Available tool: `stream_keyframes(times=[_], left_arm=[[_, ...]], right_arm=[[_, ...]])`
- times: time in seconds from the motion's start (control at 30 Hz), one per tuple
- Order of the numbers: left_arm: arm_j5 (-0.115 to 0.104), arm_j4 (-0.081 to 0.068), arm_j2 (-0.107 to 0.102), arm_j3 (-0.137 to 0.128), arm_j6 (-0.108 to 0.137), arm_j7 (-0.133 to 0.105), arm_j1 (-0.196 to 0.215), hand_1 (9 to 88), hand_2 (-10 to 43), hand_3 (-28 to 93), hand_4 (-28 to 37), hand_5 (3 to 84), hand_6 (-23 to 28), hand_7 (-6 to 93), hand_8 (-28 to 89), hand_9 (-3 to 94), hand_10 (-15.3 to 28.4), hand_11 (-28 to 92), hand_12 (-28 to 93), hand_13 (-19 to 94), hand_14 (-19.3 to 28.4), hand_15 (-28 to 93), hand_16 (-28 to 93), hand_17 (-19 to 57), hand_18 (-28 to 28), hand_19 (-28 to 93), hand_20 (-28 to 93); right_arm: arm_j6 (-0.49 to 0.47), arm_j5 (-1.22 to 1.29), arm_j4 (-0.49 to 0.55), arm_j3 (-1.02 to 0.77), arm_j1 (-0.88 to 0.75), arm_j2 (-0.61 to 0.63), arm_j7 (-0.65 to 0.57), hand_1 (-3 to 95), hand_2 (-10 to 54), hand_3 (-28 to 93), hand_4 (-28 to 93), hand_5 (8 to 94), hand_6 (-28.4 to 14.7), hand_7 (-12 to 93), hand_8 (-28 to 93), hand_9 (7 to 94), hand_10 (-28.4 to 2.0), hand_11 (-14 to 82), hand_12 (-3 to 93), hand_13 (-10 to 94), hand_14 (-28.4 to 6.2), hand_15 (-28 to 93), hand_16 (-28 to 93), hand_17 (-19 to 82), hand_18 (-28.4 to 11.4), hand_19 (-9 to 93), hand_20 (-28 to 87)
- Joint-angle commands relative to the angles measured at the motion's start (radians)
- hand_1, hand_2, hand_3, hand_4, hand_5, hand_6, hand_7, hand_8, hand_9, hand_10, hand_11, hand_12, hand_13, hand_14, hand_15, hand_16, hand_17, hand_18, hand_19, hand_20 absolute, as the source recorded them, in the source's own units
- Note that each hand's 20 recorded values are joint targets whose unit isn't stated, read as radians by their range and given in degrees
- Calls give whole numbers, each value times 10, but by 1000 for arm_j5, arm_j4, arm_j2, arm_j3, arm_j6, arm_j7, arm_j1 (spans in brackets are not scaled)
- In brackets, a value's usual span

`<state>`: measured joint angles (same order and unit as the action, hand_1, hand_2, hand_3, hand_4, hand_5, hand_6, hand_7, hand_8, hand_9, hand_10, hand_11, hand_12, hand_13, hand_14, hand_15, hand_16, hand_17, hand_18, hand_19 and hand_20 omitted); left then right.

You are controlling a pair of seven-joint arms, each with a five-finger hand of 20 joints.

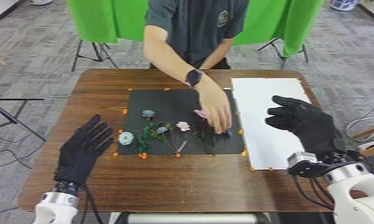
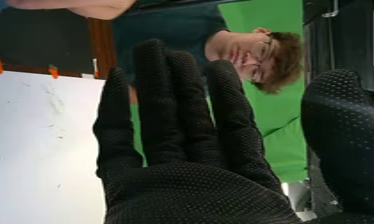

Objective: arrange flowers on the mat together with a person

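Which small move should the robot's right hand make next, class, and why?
Probably a short shift left, stopping before the dark mat. The right hand is empty, its fingers extended, at the far side of the white sheet from the flowers, while the person's hand is over the mat's right part.

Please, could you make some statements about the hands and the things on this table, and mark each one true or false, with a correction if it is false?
1. The person's hand is over the dark mat. True.
2. The robot's right hand holds a flower. False: it is empty, with straight fingers.
3. The white sheet lies to the right of the dark mat. True.
4. The pale blue flower is at the mat's far right corner. False: it is near the near left corner.
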<state>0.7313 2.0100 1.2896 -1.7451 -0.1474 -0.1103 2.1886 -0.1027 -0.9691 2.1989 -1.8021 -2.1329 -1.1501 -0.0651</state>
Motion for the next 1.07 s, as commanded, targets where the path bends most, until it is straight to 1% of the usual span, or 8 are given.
stream_keyframes(times=[0.03, 0.13, 0.27, 0.6, 0.63, 0.77, 0.8, 1.07], left_arm=[[3, -3, 12, 3, 5, 13, 11, 270, -12, 693, -263, 310, 38, 194, -102, 274, 117, 183, 163, 228, 134, 227, 23, -99, 212, 433, 91], [3, -5, 11, 4, 5, 12, 6, 270, -12, 695, -263, 310, 37, 194, -102, 274, 117, 183, 163, 228, 134, 227, 22, -100, 212, 433, 91], [0, -1, 10, 2, 10, 15, 9, 269, -12, 695, -263, 309, 37, 195, -102, 275, 117, 184, 163, 228, 134, 226, 22, -99, 212, 433, 91], [2, 5, 6, -5, 3, 8, 19, 268, -12, 694, -263, 309, 37, 195, -102, 274, 117, 183, 163, 228, 134, 226, 22, -100, 212, 433, 91], [2, 3, 4, -2, 3, 3, 16, 268, -12, 694, -263, 309, 37, 195, -102, 274, 116, 183, 162, 228, 135, 226, 22, -100, 212, 433, 91], [4, 0, -1, -5, -8, 5, 12, 268, -13, 694, -263, 309, 37, 195, -102, 274, 117, 183, 162, 228, 135, 225, 22, -100, 212, 433, 91], [4, 1, -2, -4, -6, 1, 14, 268, -13, 693, -263, 309, 37, 195, -102, 274, 117, 182, 162, 228, 135, 225, 22, -100, 212, 432, 91], [-1, -4, -12, -1, -3, 6, 9, 267, -14, 695, -263, 309, 37, 195, -102, 275, 117, 182, 163, 228, 134, 223, 23, -101, 213, 432, 91]], right_arm=[[5, -12, -5, 11, 7, -13, -7, 183, 31, 872, -221, 464, -50, 227, -119, 499, -162, 224, 238, 430, -141, 423, 186, 105, -224, 521, 316], [2, -14, -8, 13, 10, -16, -8, 184, 30, 873, -221, 464, -50, 227, -119, 500, -162, 225, 238, 430, -141, 422, 185, 105, -224, 521, 316], [-1, -16, -10, 14, 15, -15, -15, 184, 29, 873, -221, 464, -51, 226, -119, 499, -162, 224, 238, 430, -141, 422, 186, 105, -224, 522, 316], [1, -13, -7, 7, 6, -16, -17, 183, 29, 874, -223, 465, -51, 225, -118, 499, -161, 224, 237, 430, -142, 422, 185, 104, -225, 523, 316], [-1, -12, -8, 7, 6, -16, -13, 183, 30, 874, -223, 465, -51, 226, -118, 499, -161, 224, 237, 430, -142, 422, 184, 104, -225, 522, 315], [-4, -13, -11, 11, 11, -10, -22, 184, 30, 873, -223, 464, -50, 226, -119, 499, -162, 224, 238, 430, -142, 422, 184, 104, -225, 522, 315], [-8, -13, -10, 9, 9, -10, -20, 183, 30, 873, -222, 464, -50, 226, -118, 499, -161, 224, 238, 430, -143, 422, 184, 104, -225, 522, 315], [-7, -12, -7, -3, 1, -7, -22, 182, 30, 874, -221, 465, -50, 226, -119, 500, -162, 224, 238, 428, -143, 421, 184, 104, -225, 523, 315]])
